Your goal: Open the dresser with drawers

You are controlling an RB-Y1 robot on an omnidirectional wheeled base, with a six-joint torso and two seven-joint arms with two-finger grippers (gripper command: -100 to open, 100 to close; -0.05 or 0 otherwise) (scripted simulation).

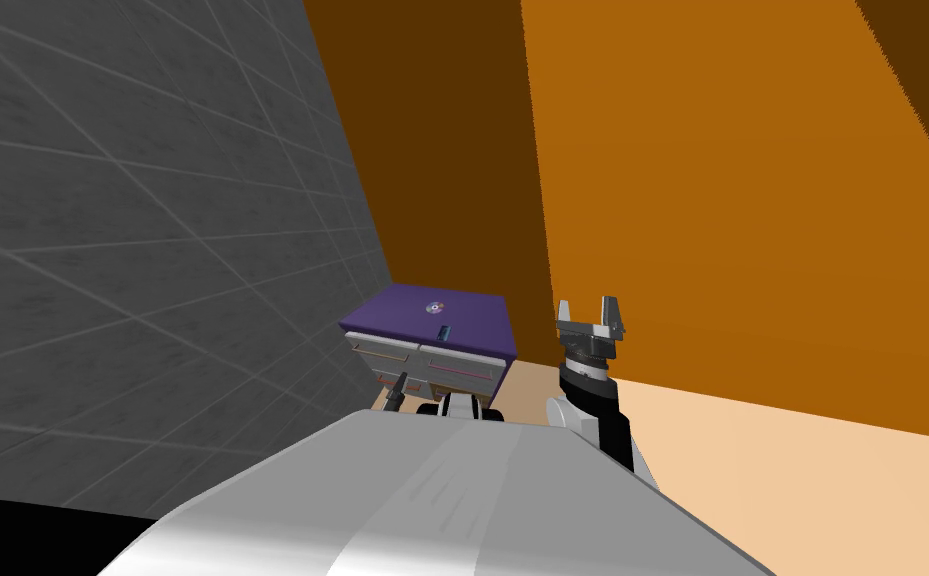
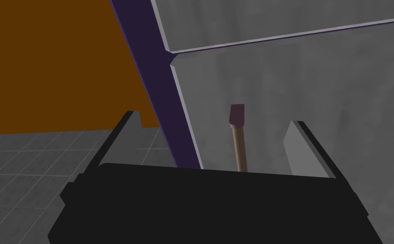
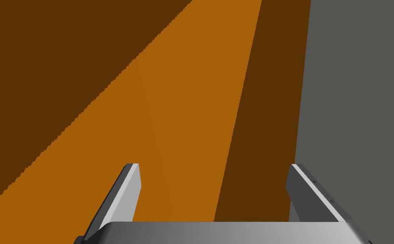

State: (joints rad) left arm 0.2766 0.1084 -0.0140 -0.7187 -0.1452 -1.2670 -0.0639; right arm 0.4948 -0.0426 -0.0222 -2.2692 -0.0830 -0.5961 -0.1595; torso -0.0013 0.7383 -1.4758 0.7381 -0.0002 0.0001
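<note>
Dresser (image 1: 430, 318): purple top, grey drawer fronts, standing in the corner against a grey tiled wall (image 1: 132, 250) and an orange wall (image 1: 712, 200). On top: a small disc (image 1: 434, 307) and a small dark object (image 1: 444, 331).
Left gripper (image 2: 214, 120): close against a grey drawer front (image 2: 319, 84), fingers spread apart, a brown bar handle (image 2: 238, 140) with a purple end standing between them, ungrasped.
Right gripper (image 1: 590, 312): raised beside the dresser, fingers released, holding nothing

Purple-topped dresser (image 1: 477, 320) on tan floor (image 1: 802, 480), small disc (image 1: 435, 307) and dark block (image 1: 444, 331) atop
</note>
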